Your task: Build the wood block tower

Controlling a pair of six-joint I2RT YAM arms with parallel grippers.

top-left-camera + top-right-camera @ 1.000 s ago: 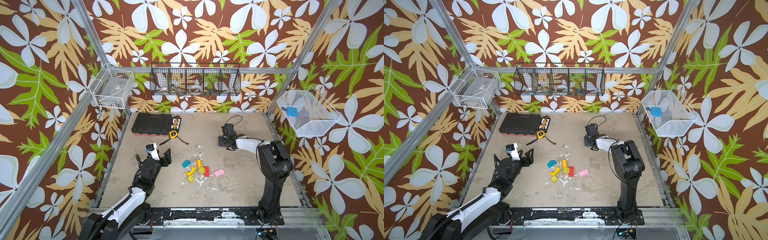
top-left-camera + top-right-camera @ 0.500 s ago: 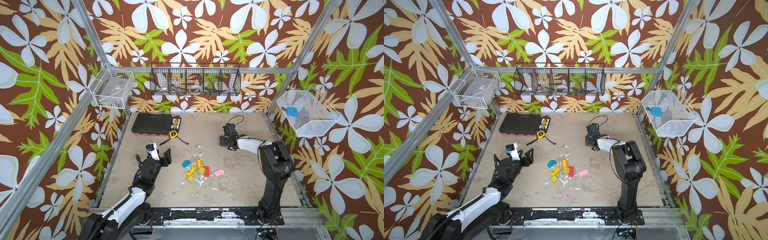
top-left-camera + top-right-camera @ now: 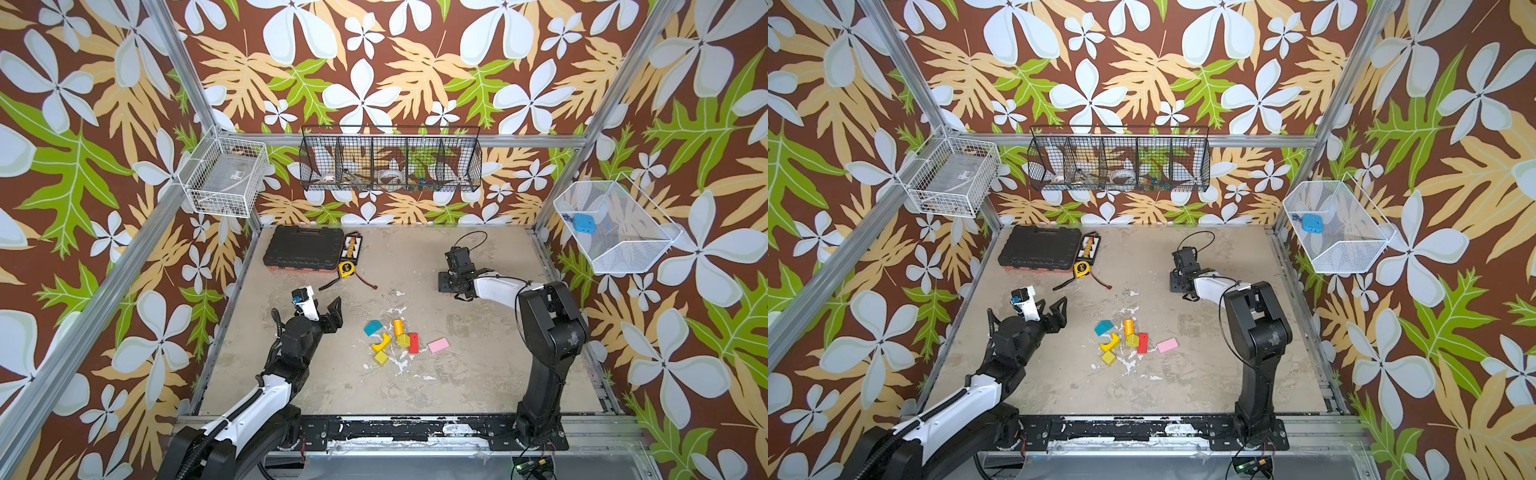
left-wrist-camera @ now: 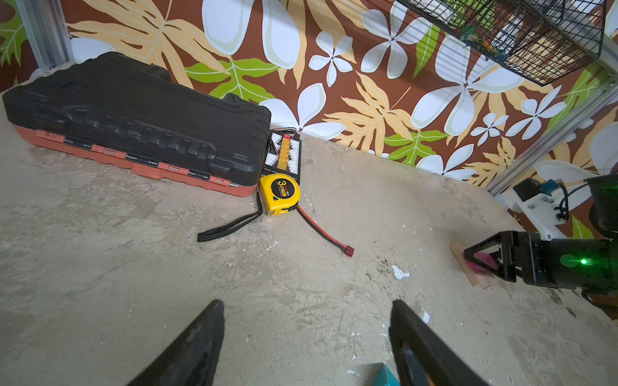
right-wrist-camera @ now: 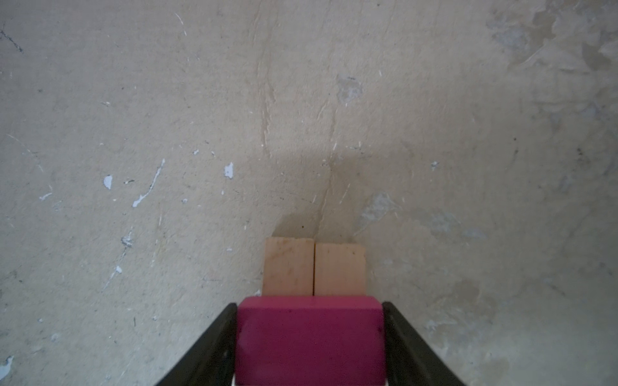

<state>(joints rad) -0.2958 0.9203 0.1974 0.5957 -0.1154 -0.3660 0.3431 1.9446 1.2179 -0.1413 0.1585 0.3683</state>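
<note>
Left wrist view shows our left pincer point(image 4: 306, 304) gaping wide and empty at the frame's lower edge. In both top views the loose wood blocks point(image 3: 395, 340) lie mid-frame, unmoved since a second ago. In the right wrist view, at lower centre, our right pincer point(image 5: 309, 305) clasps the magenta block point(image 5: 309, 341) over two tan planks point(image 5: 314, 267). We judge the base begun, and that arm has barely shifted.
</note>
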